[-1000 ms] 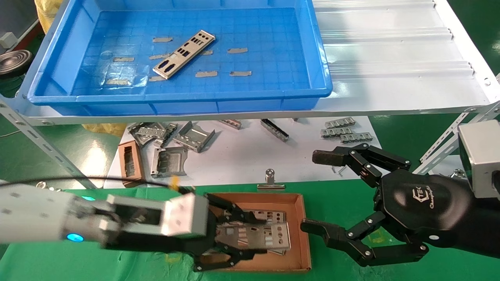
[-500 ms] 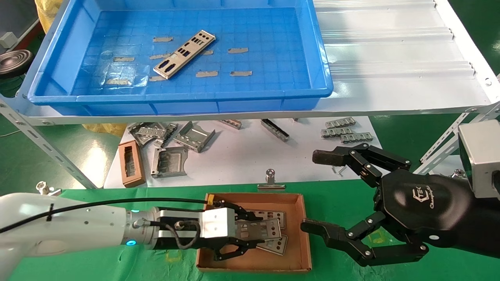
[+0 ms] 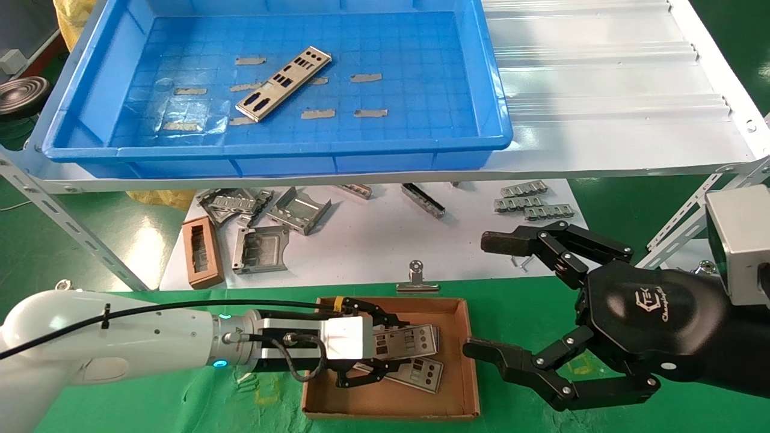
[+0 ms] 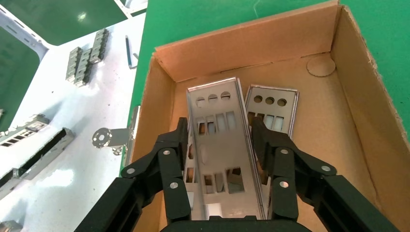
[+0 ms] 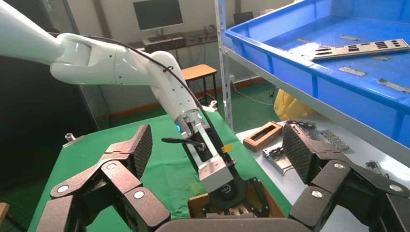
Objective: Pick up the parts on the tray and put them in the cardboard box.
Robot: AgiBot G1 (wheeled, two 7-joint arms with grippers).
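My left gripper (image 3: pixel 388 347) is low inside the cardboard box (image 3: pixel 463 337), opening around a silver plate (image 3: pixel 409 341) at its long edges. In the left wrist view the fingers flank that plate (image 4: pixel 215 140) at the gripper (image 4: pixel 219 128), over the box floor (image 4: pixel 251 46). A second plate (image 3: pixel 421 374) lies under it, also seen in the left wrist view (image 4: pixel 273 108). One more plate (image 3: pixel 284 83) lies slantwise in the blue tray (image 3: pixel 301 153) on the shelf. My right gripper (image 3: pixel 490 296) hangs open and empty just right of the box.
On the white sheet below the shelf lie bent grey brackets (image 3: pixel 298 210), a small brown frame (image 3: pixel 201 252), linked metal strips (image 3: pixel 529 201) and a binder clip (image 3: pixel 415 279). The white shelf's slanted leg (image 3: pixel 72 228) runs at the left.
My left gripper has sunk into the box and reached further right, carrying the plate down with it. The right gripper has not moved.
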